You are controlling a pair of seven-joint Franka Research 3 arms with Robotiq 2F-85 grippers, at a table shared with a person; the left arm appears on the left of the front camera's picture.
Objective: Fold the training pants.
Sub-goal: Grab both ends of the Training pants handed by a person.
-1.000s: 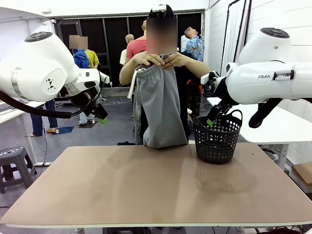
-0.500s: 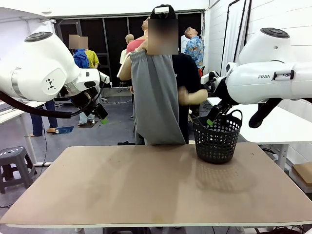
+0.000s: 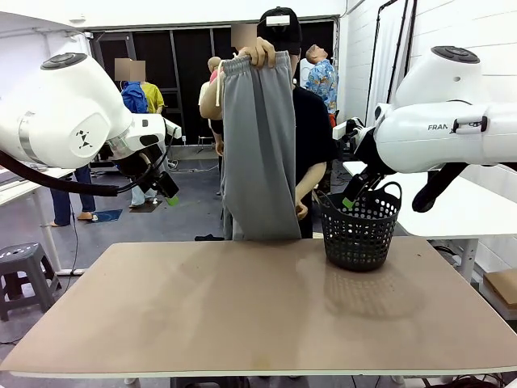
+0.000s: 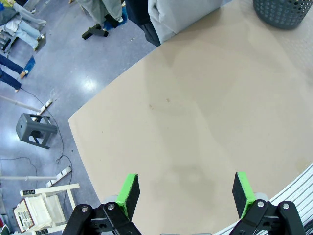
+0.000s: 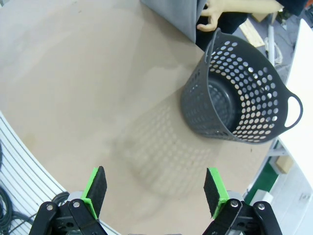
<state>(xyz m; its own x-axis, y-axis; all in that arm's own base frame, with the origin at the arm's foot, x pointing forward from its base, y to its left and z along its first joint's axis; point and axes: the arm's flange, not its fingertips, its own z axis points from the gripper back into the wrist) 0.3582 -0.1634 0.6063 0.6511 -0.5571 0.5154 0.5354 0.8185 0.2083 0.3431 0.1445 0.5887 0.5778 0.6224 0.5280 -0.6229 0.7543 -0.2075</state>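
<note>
A person at the far side of the table holds the light grey training pants (image 3: 258, 145) up by the waistband with one raised hand (image 3: 260, 51). The legs hang straight down to the table's far edge. The pants' lower end (image 4: 183, 13) shows at the top of the left wrist view and also at the top of the right wrist view (image 5: 176, 14). My left gripper (image 3: 167, 192) hangs open high above the table's left side, its pads (image 4: 128, 192) wide apart. High on the right, my right gripper (image 3: 349, 200) is open too, with nothing between its pads (image 5: 96, 188).
A black mesh basket (image 3: 359, 226) stands at the table's far right, near the person's lowered hand (image 5: 211, 18). The brown table (image 3: 242, 315) stretches wide between the arms. A grey stool (image 3: 23, 271) stands on the floor at the left. Other people stand in the background.
The person has lifted the pants from chest height to head height and let them hang full length. One hand dropped to the side. Both arms stayed still.
</note>
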